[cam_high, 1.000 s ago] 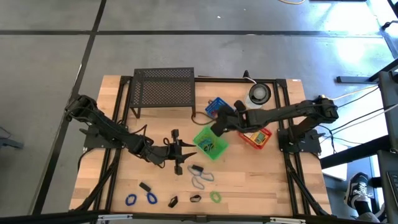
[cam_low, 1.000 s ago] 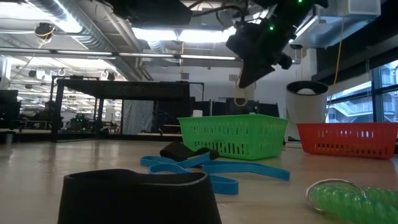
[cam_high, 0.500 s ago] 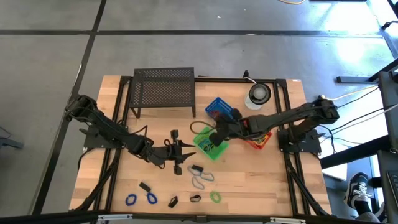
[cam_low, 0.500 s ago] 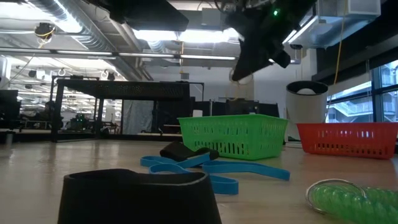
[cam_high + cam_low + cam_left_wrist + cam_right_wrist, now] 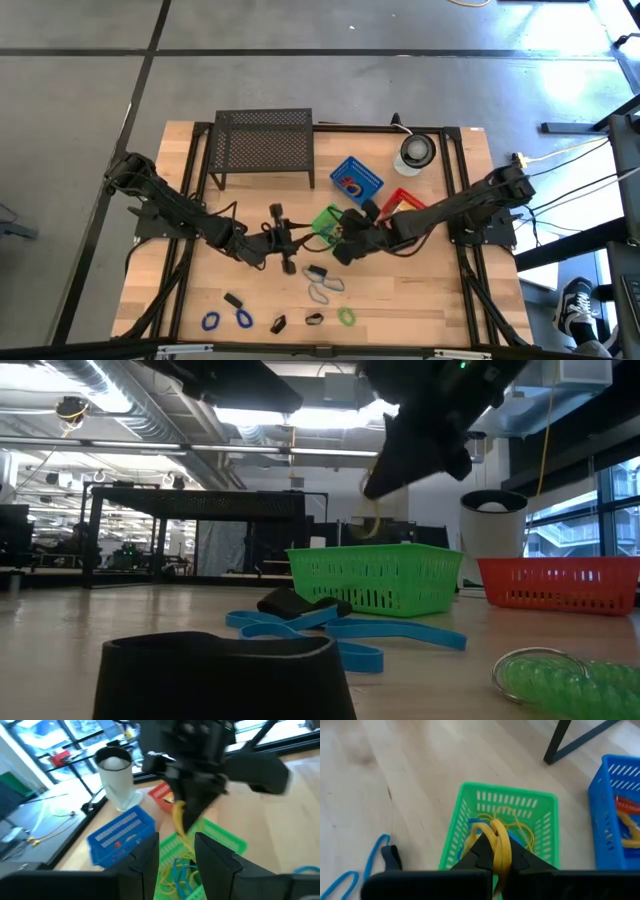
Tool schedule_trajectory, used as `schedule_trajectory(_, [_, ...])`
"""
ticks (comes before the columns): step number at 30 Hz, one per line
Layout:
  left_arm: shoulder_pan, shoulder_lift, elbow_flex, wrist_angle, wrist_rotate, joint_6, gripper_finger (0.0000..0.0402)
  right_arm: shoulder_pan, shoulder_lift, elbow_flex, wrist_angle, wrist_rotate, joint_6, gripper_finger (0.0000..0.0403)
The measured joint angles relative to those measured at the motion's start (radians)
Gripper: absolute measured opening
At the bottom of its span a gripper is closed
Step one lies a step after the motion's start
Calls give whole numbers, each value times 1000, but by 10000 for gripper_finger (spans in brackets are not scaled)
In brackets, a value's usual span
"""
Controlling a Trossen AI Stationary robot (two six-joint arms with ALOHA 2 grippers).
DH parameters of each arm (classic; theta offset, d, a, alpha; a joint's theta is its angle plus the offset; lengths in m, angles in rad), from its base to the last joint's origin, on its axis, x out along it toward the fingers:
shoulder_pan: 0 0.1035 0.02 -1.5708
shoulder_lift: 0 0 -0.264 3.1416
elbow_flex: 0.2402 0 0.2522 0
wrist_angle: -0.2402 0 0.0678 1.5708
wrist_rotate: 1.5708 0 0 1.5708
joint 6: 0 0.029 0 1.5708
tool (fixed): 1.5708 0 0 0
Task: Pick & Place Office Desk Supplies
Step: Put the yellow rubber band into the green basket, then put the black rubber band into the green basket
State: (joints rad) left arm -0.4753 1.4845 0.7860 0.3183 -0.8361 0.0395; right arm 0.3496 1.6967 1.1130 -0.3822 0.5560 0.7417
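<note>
right gripper (image 5: 496, 851) clenched on yellow band (image 5: 501, 841), over green basket (image 5: 470, 800) for drop-in | left gripper (image 5: 283, 243) just beside basket, fingers apart, empty, waiting | loose loops (image 5: 322, 287) near basket

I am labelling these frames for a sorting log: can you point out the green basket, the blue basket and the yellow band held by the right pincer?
green basket (image 5: 504, 800): right wrist view, far rim.
blue basket (image 5: 357, 182): high view, its middle.
yellow band (image 5: 501, 842): right wrist view, loop between the right pincer's fingertips.
</note>
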Motion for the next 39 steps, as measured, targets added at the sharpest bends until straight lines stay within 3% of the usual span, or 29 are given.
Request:
schedule_trajectory(10, [-19, 0, 0, -5, -24, -67, 118, -1, 70, 0, 57, 4, 29, 13])
schedule_trajectory(33, [-103, 0, 0, -34, -19, -205, 118, -3, 85, 0, 61, 39, 10, 170])
schedule_trajectory(36, [-108, -10, 0, -119, 71, -282, 118, -3, 84, 0, 61, 39, 10, 182])
schedule_trajectory(39, [-101, -39, 0, -251, 268, -444, 118, -3, 84, 0, 61, 39, 9, 187])
